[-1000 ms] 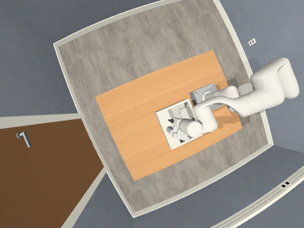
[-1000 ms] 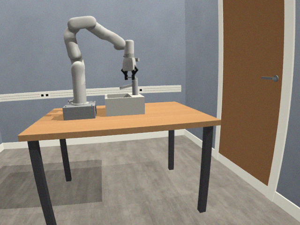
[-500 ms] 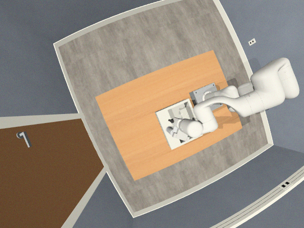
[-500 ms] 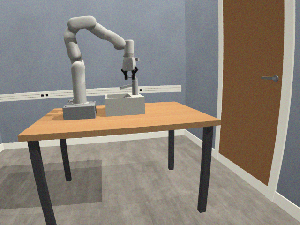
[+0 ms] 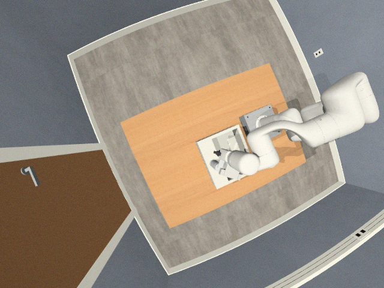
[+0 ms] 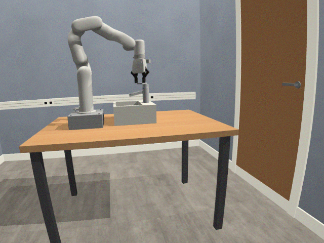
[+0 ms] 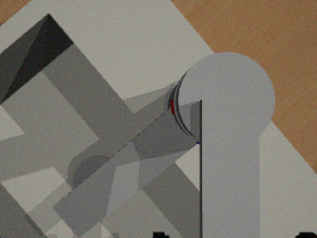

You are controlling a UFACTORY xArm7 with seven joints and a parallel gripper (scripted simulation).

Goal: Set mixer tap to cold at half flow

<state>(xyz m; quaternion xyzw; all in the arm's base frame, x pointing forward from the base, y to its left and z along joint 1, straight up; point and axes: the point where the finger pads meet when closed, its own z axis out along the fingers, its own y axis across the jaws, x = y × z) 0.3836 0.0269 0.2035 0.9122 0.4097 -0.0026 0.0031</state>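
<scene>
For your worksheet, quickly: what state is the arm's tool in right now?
Tool: open, holding nothing, poised just above the tap.

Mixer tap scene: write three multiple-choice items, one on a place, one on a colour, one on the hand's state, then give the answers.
1. Where does the sink block stand on the wooden table?
A. Beside the arm's grey base
B. At the table's door-side edge
C. On the floor

2. What colour is the mark visible on the tap body in the wrist view?
A. Green
B. Red
C. Yellow

3. How is the hand?
A. Shut on the lever
B. Open, just above the tap
C. Open, down inside the basin

Answers: 1 A, block and base sit side by side in the exterior view. 2 B, a red sliver shows on the tap's collar. 3 B, the dark fingers stand apart over the tap top, holding nothing.
</scene>
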